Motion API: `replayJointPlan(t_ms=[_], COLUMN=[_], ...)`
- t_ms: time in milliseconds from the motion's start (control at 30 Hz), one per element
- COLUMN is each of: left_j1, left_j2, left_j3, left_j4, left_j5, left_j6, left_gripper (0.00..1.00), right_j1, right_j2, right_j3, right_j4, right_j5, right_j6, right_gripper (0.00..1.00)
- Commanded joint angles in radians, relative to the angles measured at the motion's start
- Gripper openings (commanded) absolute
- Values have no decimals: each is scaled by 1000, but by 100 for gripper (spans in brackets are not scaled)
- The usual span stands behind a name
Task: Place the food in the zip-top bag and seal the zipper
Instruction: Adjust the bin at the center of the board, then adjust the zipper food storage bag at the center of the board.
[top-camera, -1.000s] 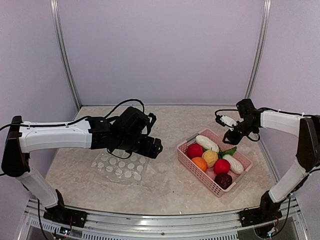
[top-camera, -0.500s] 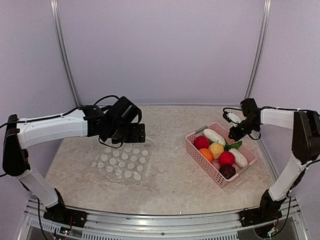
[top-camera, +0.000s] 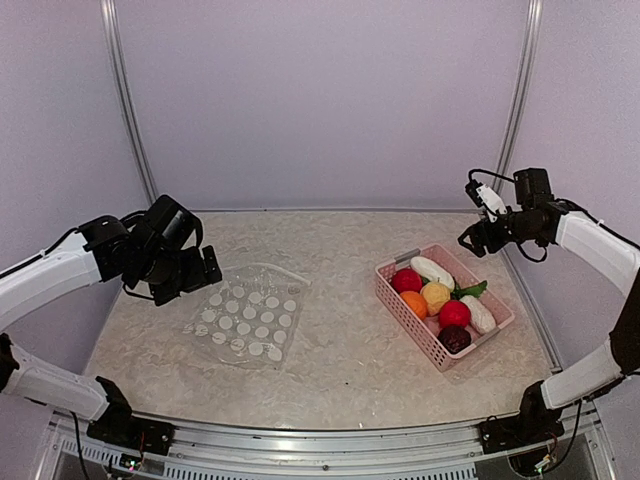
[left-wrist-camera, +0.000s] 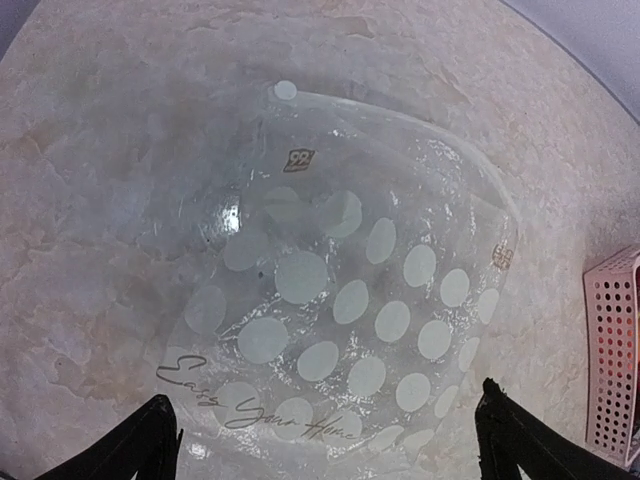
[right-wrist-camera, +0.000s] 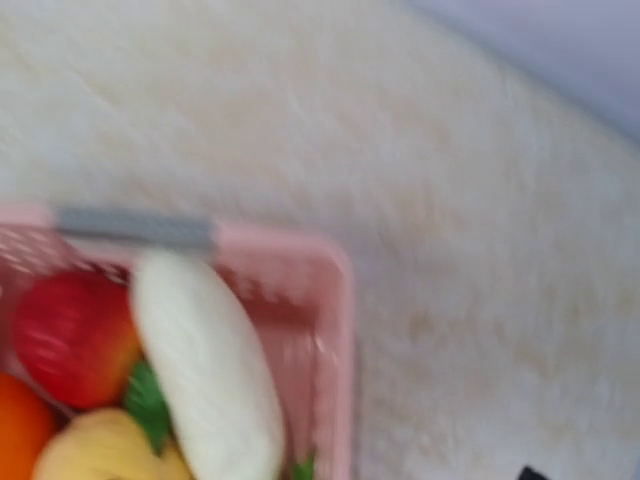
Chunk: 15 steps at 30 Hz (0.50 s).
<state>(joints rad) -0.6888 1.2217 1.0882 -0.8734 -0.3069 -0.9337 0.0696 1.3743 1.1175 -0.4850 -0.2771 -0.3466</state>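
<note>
The zip-top bag (top-camera: 245, 315), clear with white dots, lies flat on the table left of centre. Its zipper (top-camera: 285, 272) runs along the far right edge. My left gripper (top-camera: 190, 275) hovers above the bag's left end, open; in the left wrist view its fingertips (left-wrist-camera: 150, 445) stand wide apart on either side of the bag (left-wrist-camera: 340, 300). The food (top-camera: 436, 294) lies in a pink basket (top-camera: 395, 305): red, yellow, orange and dark purple balls, white oblong pieces, a green leaf. My right gripper (top-camera: 476, 238) hangs open above the basket's far corner, holding nothing.
The pink basket (right-wrist-camera: 335, 330) sits at the right of the marble table, blurred in the right wrist view. Its corner (left-wrist-camera: 612, 350) shows at the right edge of the left wrist view. Pale walls and metal posts close in the back and sides.
My left arm has drawn back to the left, off the bag. My right arm has risen up and back from the basket, which has shifted slightly right.
</note>
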Motion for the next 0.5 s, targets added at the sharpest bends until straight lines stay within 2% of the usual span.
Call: replayJointPlan(t_ms=[0, 133, 333, 467], left_j1=[-10, -33, -21, 26], left_j2=[-83, -106, -30, 51], left_j3=[-123, -225, -286, -298], left_j4=[-85, -18, 130, 218], left_j5=[141, 202, 237, 226], left_j6=[-184, -263, -343, -345], left_gripper=[98, 97, 97, 90], right_j1=[84, 211, 351, 386], right_j2=[-41, 4, 118, 144], right_j3=[4, 16, 71, 72], right_j4=[-44, -42, -63, -61], right_j5=[-78, -56, -52, -55], right_j6=[-50, -94, -98, -98], right_gripper=[80, 77, 72, 71])
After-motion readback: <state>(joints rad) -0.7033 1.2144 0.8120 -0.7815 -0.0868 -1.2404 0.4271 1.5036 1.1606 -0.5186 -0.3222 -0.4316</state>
